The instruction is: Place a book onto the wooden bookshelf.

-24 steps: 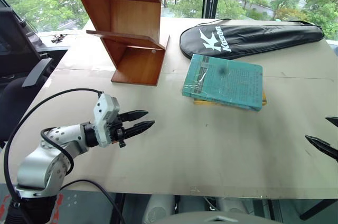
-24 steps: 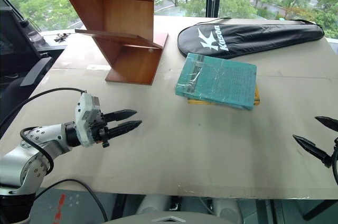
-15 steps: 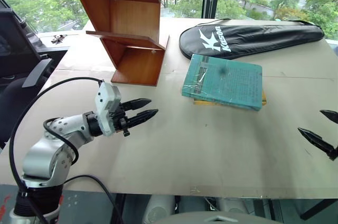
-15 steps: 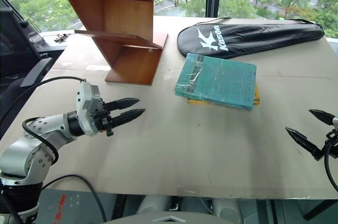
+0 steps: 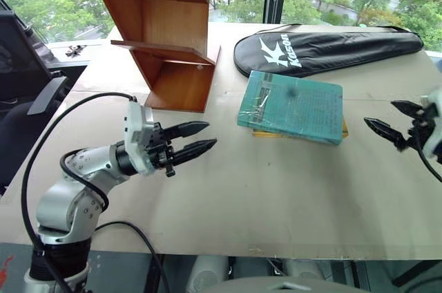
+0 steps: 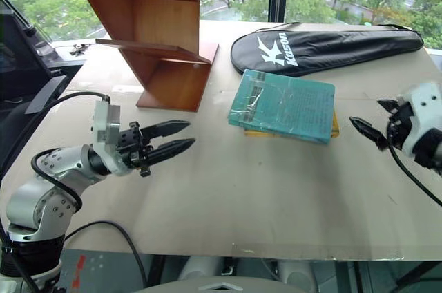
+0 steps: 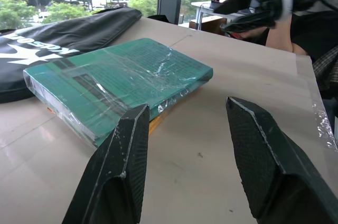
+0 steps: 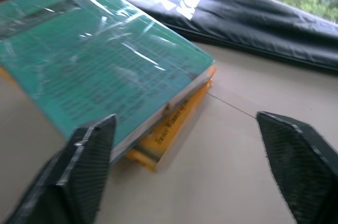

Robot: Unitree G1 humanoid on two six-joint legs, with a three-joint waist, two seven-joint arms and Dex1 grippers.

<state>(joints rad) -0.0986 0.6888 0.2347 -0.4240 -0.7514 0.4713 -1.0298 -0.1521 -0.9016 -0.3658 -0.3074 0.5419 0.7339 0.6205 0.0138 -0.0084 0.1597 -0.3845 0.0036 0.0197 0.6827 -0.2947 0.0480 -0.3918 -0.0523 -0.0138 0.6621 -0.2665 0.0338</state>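
The large flat teal-green book [image 5: 292,106], in shiny clear plastic wrap with a dark smudge, lies on a yellow book [image 8: 170,127] on the beige worktop [image 5: 276,196]. The left hand [image 5: 202,137] and the right hand [image 5: 389,120] are open and hold nothing.

Glossy plastic-wrapped book [image 5: 291,106]; wooden bookshelf [image 5: 166,30]

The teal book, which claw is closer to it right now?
Right. The right claw hangs open just off the teal book's right edge; the left claw, also open, is farther off toward its left.
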